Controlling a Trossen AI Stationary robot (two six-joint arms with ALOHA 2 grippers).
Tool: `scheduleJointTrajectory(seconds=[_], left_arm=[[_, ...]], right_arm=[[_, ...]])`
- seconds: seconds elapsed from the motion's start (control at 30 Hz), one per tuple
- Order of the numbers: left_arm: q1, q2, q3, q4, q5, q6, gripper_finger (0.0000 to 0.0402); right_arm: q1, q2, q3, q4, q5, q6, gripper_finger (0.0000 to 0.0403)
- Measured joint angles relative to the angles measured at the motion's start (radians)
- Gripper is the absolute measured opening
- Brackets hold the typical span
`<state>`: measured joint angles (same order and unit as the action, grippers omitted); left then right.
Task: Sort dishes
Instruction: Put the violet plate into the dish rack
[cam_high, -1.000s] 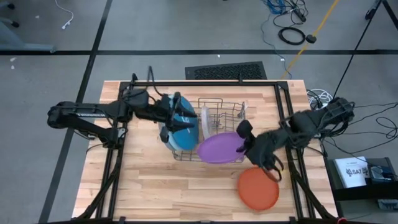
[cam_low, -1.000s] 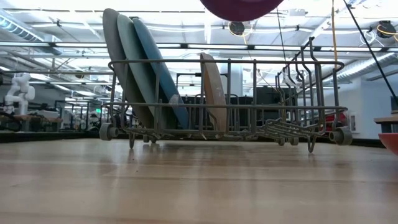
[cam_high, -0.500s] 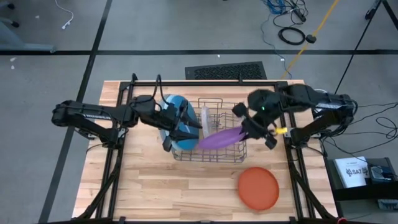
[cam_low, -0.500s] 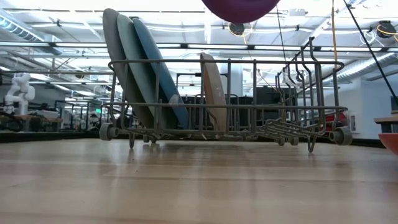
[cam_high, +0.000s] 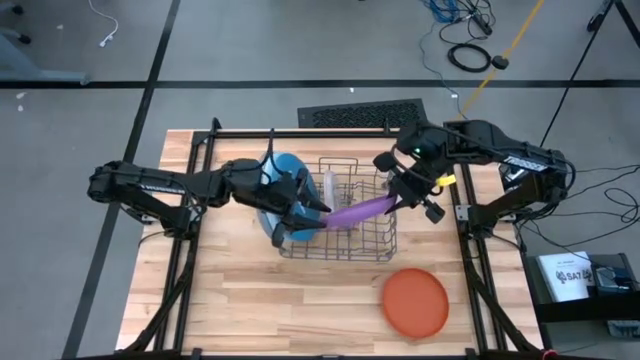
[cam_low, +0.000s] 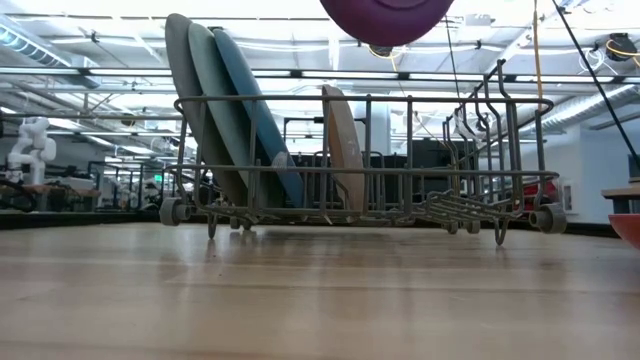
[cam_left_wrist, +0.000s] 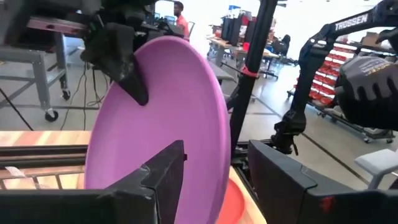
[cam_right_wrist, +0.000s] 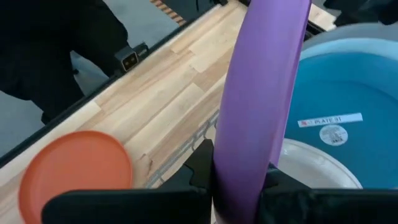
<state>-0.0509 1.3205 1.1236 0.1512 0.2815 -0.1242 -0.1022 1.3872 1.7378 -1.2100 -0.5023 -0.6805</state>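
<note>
Purple plate (cam_high: 358, 212) pinched edge-on in my right end effector (cam_high: 396, 196), held above rack (cam_high: 375, 240) mid-section. My left end effector (cam_high: 308, 207) at plate's far rim, fingers apart, one (cam_left_wrist: 163, 174) overlapping rim. Beige plate (cam_low: 342, 148) slotted below left end effector. Judgement: tilt plate upright, lower slowly into free slot beside beige plate. Orange plate (cam_high: 415, 303) on tabletop (cam_high: 250, 310), well apart.

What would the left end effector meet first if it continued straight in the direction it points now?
Probably the purple plate, held above the dish rack by the right end effector. The left end effector points at its near edge, its fingers open beside it; contact is unclear.
</note>
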Motion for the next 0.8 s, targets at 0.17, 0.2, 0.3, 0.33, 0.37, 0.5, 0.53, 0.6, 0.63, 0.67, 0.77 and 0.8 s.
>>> scheduleJointTrajectory(seconds=[0.17,0.2,0.3,0.33,0.37,0.5,0.53,0.6,0.63,0.67,0.77,0.8], left_arm=[[-0.012,0.017,0.000,0.002,0.005,0.000,0.0162],[-0.015,0.024,0.000,-0.002,0.006,0.001,0.0154],[-0.017,0.053,0.000,0.000,0.007,0.003,0.0131],[-0.017,0.058,0.000,0.001,0.007,0.004,0.0124],[-0.017,0.065,0.000,0.006,0.007,0.007,0.0116],[-0.015,0.078,-0.001,0.037,0.003,0.016,0.0069],[-0.015,0.078,-0.001,0.050,0.002,0.023,0.0052],[-0.016,0.077,-0.001,0.070,0.004,0.043,0.0022],[-0.016,0.077,-0.001,0.075,0.004,0.047,0.0019],[-0.015,0.077,-0.001,0.078,0.005,0.045,0.0019],[-0.015,0.070,-0.001,0.085,0.000,0.016,0.0018],[-0.015,0.066,-0.001,0.085,-0.005,-0.002,0.0017]], right_arm=[[-0.026,0.000,0.000,0.009,-0.029,-0.018,0.0027],[-0.032,0.000,0.000,0.010,-0.030,-0.021,0.0027],[-0.044,0.000,0.000,0.012,-0.059,-0.033,0.0027],[-0.048,0.001,0.000,0.016,-0.075,-0.039,0.0027],[-0.049,0.000,0.000,0.023,-0.082,-0.039,0.0027],[-0.050,0.000,0.000,0.014,-0.089,-0.029,0.0027],[-0.050,-0.002,0.000,0.014,-0.094,-0.015,0.0027],[-0.050,-0.003,0.000,0.015,-0.099,0.015,0.0027],[-0.050,-0.003,0.000,0.015,-0.099,0.034,0.0027],[-0.050,-0.002,0.000,0.015,-0.098,0.056,0.0030],[-0.049,0.000,0.000,0.017,-0.065,0.135,0.0068],[-0.049,0.002,0.000,0.031,-0.055,0.157,0.0084]])
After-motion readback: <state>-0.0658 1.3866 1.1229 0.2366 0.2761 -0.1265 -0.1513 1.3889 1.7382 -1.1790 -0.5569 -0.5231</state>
